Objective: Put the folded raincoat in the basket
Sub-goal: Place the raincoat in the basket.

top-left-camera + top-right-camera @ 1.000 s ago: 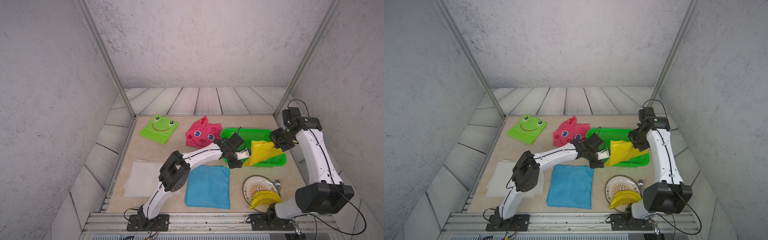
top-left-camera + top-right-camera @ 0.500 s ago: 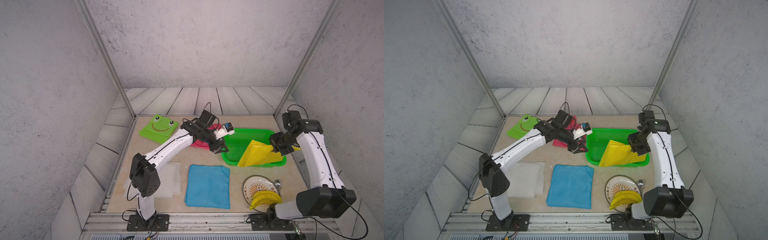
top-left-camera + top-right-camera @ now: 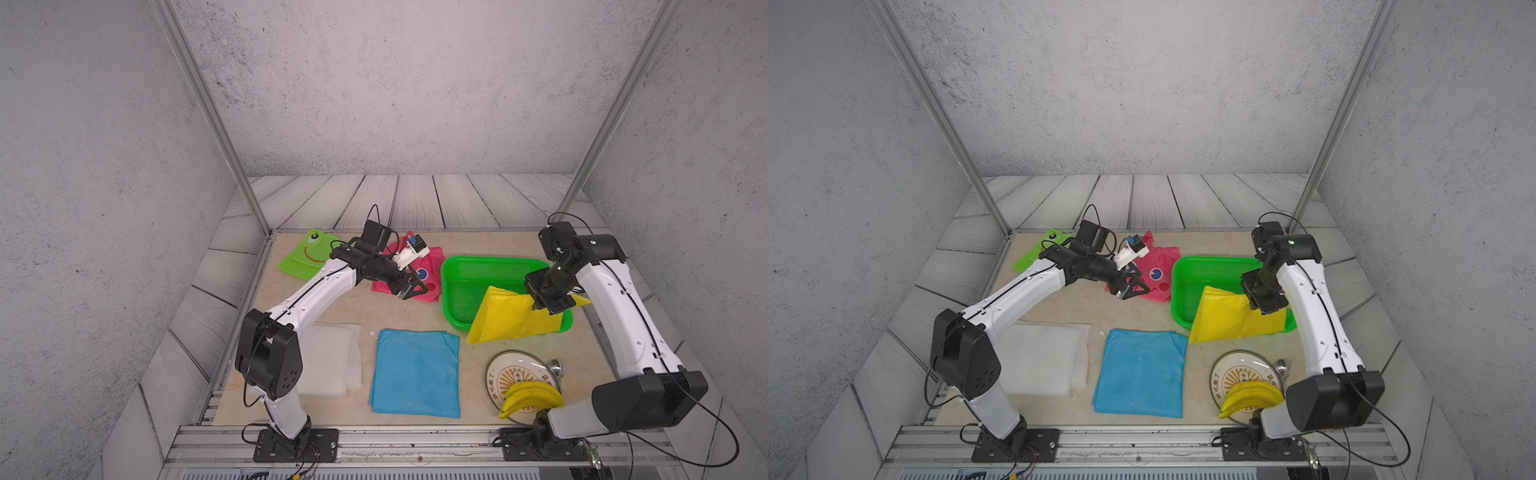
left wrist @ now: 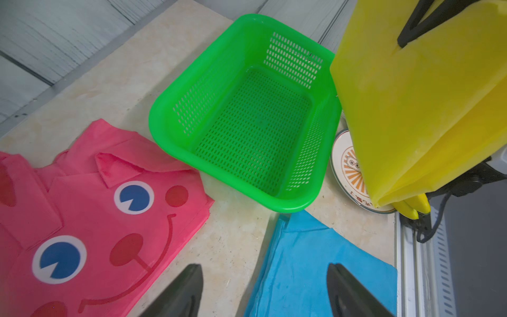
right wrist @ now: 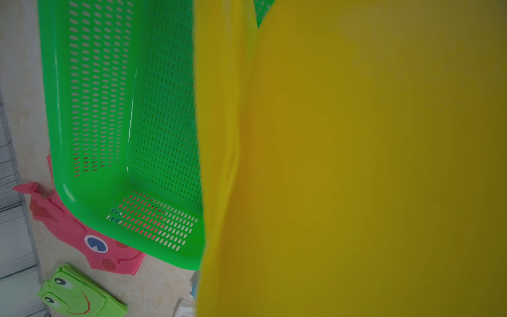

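The folded raincoat (image 3: 507,320) (image 3: 1229,320) is yellow and hangs from my right gripper (image 3: 552,305) (image 3: 1266,305), which is shut on its upper edge. It hangs over the near right part of the green mesh basket (image 3: 490,262) (image 3: 1208,262), and its lower corner reaches past the near rim. In the right wrist view the raincoat (image 5: 356,164) hides the jaws, with the basket (image 5: 96,109) beside it. My left gripper (image 3: 411,291) (image 3: 1133,291) (image 4: 263,274) is open and holds nothing. It hovers left of the basket (image 4: 192,109), apart from the raincoat (image 4: 411,109).
A pink raincoat with a face (image 3: 432,266) lies left of the basket. A green frog one (image 3: 307,257) lies at the back left. A blue one (image 3: 415,370) and a white one (image 3: 332,361) lie in front. A plate (image 3: 511,370) with bananas (image 3: 532,397) sits front right.
My left gripper let go of the yellow raincoat, opened wider and swung back left over the pink one. The raincoat now hangs from my right gripper alone, slightly lower.
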